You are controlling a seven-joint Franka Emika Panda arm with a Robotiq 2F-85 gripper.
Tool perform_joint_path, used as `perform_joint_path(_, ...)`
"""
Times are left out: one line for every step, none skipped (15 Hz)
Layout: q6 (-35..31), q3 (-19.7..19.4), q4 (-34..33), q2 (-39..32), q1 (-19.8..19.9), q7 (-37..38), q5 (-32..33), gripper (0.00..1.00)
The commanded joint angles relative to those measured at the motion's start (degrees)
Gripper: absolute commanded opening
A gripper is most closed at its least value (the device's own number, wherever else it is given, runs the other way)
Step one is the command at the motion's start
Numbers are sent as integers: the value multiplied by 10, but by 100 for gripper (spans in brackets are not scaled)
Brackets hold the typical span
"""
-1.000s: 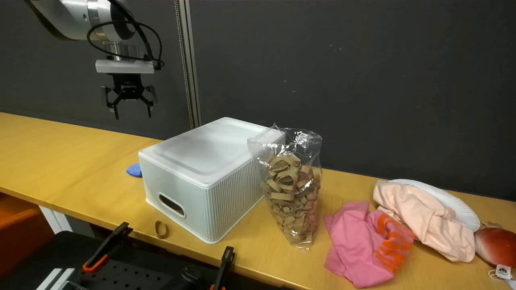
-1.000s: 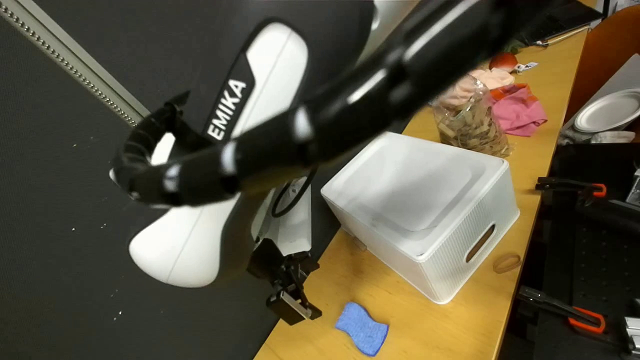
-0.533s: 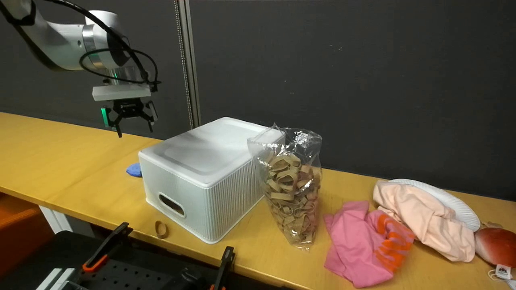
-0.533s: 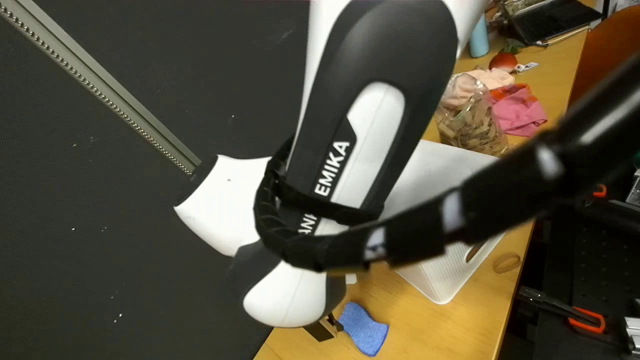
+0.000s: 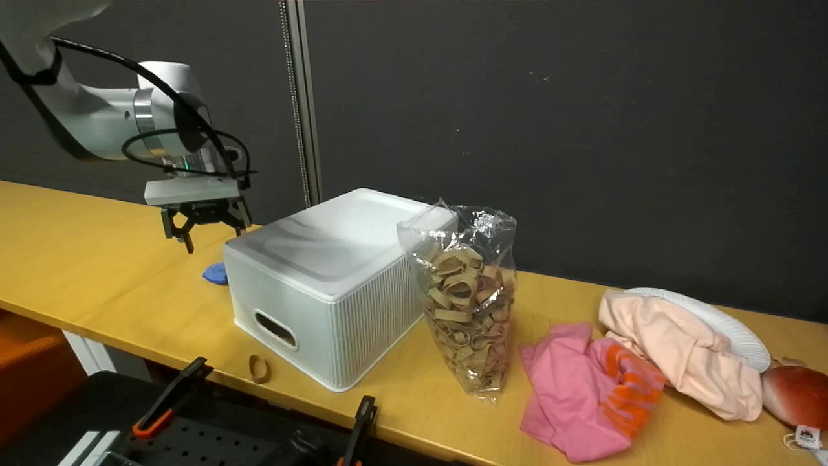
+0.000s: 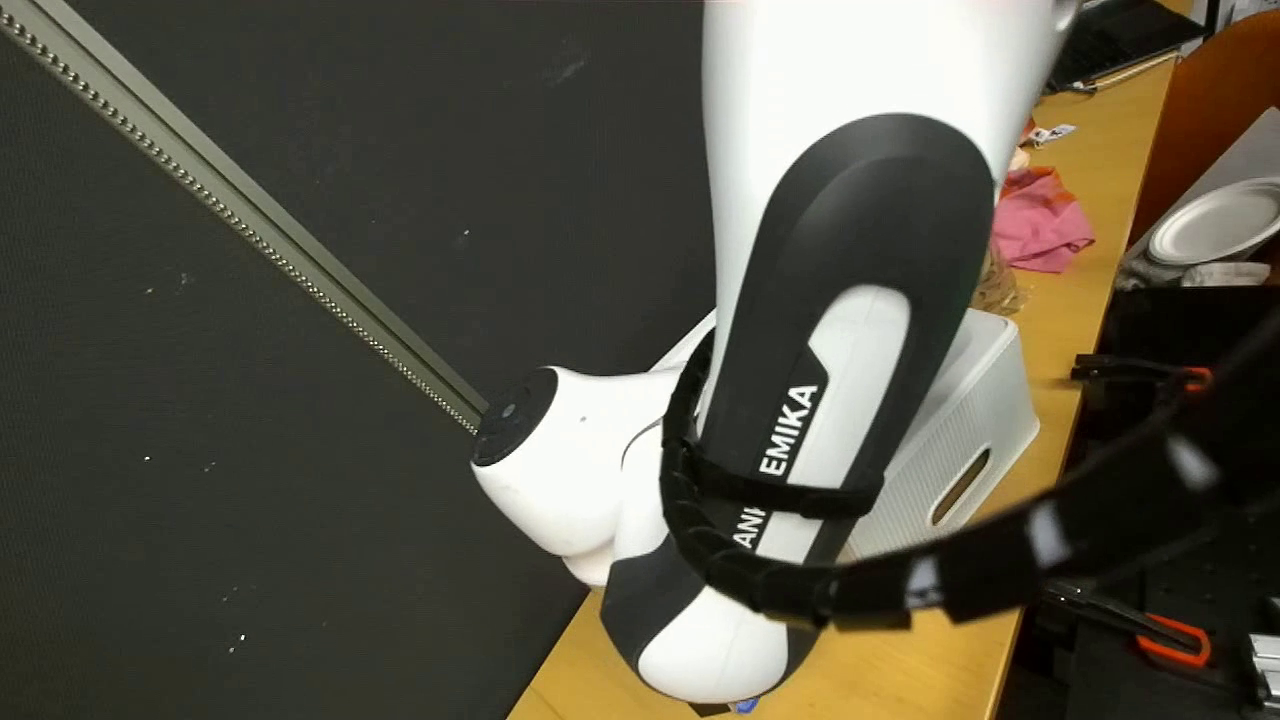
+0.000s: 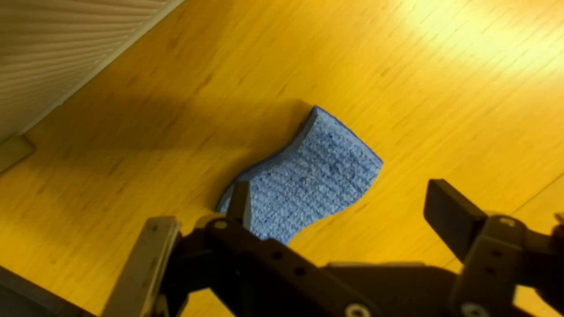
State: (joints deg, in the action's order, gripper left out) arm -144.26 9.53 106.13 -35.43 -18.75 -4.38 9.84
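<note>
My gripper (image 7: 343,206) hangs with jaws spread wide above a blue sponge (image 7: 304,178) lying on the wooden table (image 7: 440,132). Close beside the sponge stands a ribbed white box (image 5: 381,314), partly hiding it in an exterior view. On the box's other side are a clear bag (image 5: 479,226) of tan bands (image 5: 469,317) and a pink cloth (image 5: 576,395).

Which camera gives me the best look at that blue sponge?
The wrist view: it looks down on the blue sponge, showing most of its top, though the gripper covers one end. The exterior views show less: a piece peeking past the white box, or just a sliver below the arm.
</note>
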Motion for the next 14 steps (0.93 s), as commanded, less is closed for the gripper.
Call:
perform_joint_path(-52, -7, 22, -8, 3, 19, 4, 100)
perform_joint_path(-65, -5, 21, -16, 6, 17, 1, 100)
perform_joint_path(-77, -6, 21, -21, 7, 18, -1, 100)
perform_joint_path(-89, -4, 19, -31, 9, 15, -4, 100)
perform_joint_path(-101, -3, 15, -40, 10, 13, -4, 100)
perform_joint_path(-111, -1, 12, -47, 12, 11, -6, 100)
perform_joint_path(-121, 0, 9, -54, 11, 9, -6, 100)
perform_joint_path(-128, 2, 5, -62, 12, 7, -8, 100)
perform_joint_path(-133, 6, 1, -68, 14, 6, -11, 100)
perform_joint_path(-139, 9, -2, -75, 15, 4, -14, 100)
perform_joint_path(-144, 10, -4, -81, 14, 4, -15, 100)
perform_joint_path(-147, 12, -6, -85, 14, 4, -15, 100)
perform_joint_path(-149, 13, -7, -88, 16, 3, -16, 100)
perform_joint_path(-150, 14, -6, -89, 16, 4, -17, 100)
